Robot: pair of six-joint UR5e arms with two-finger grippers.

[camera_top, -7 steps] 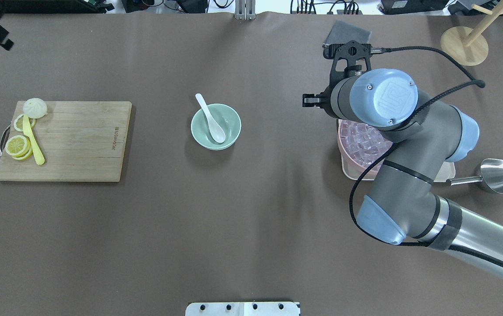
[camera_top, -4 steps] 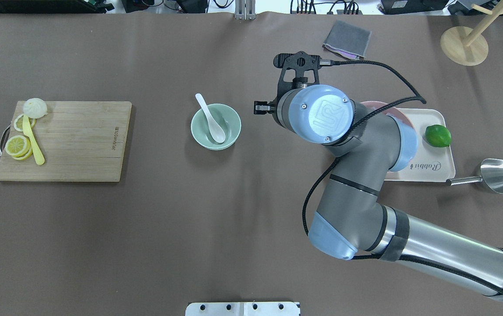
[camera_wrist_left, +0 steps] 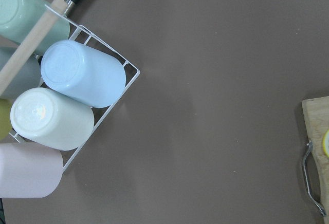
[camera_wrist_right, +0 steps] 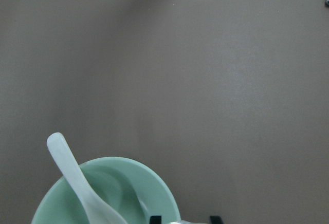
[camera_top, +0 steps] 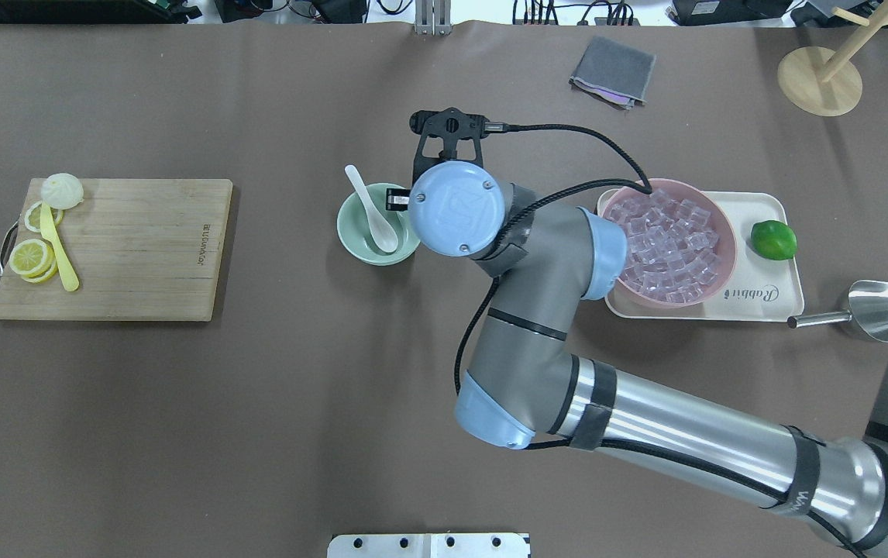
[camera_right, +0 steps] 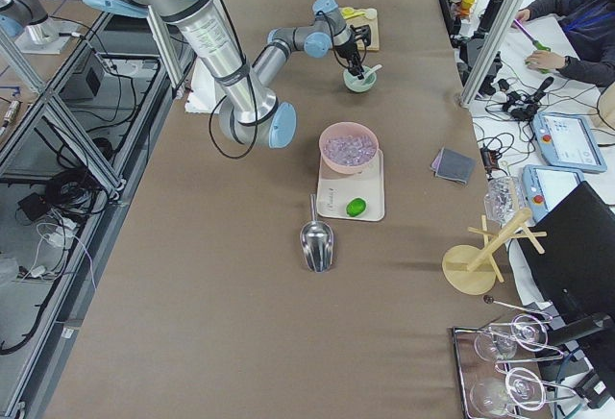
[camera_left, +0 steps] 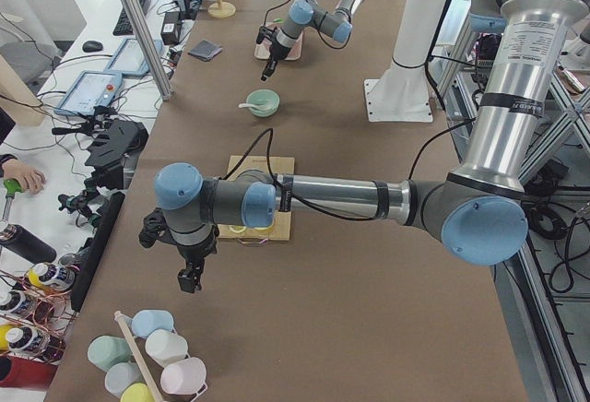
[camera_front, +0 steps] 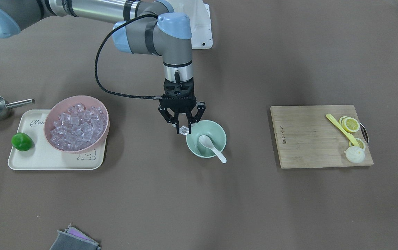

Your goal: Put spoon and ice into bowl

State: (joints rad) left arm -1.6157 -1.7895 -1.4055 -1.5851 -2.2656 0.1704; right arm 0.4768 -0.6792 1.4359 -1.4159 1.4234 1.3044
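The mint-green bowl (camera_front: 214,133) stands mid-table, and it also shows in the overhead view (camera_top: 359,236). The white spoon (camera_front: 211,146) lies in it, handle over the rim, and it also shows in the overhead view (camera_top: 370,208). My right gripper (camera_front: 184,130) is shut on a clear ice cube (camera_front: 184,130) just above the bowl's rim on the pink bowl's side. In the right wrist view the bowl (camera_wrist_right: 149,180) and spoon (camera_wrist_right: 77,183) sit right below. My left gripper (camera_left: 189,277) hangs far off near a cup rack; I cannot tell whether it is open or shut.
A pink bowl (camera_top: 725,232) full of ice cubes (camera_top: 669,240) and a lime (camera_top: 773,239) sit on a cream tray (camera_top: 769,298). A metal scoop (camera_top: 878,310) lies beside the tray. A cutting board (camera_top: 134,256) holds lemon slices and a yellow spoon (camera_top: 59,252). A grey cloth (camera_top: 613,70) lies at the back.
My right arm has swung left from over the pink bowl to the mint-green bowl's rim. The pink bowl and lime are uncovered now. Spoon and bowl have not moved.
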